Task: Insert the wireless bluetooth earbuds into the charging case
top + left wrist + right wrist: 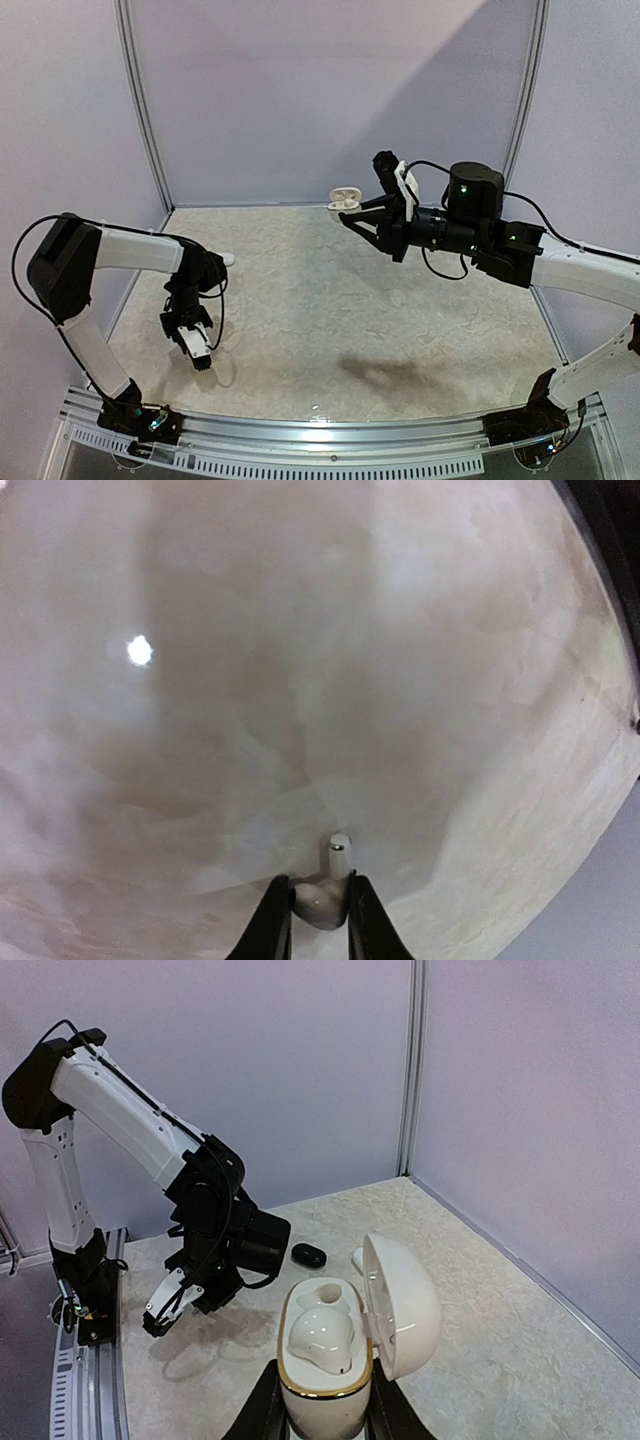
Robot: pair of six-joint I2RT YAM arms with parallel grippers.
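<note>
My left gripper (320,898) is shut on a small white earbud (328,880), its short stem pointing away from the jaws, close above the pale tabletop. In the top view the left gripper (200,358) hangs low at the left. My right gripper (320,1405) is shut on an open white charging case (322,1360) with a gold rim, its lid (402,1305) swung right. One white earbud (322,1338) sits in the near slot; the far slot (327,1291) is empty. In the top view the right gripper (352,212) holds the case (345,198) high above the table's back.
A black pill-shaped case (308,1255) lies on the table beyond the held case. A small white object (357,1257) lies partly hidden behind the lid. In the top view the same white object (228,259) lies by the left arm. Pale walls (330,90) close in the back and sides.
</note>
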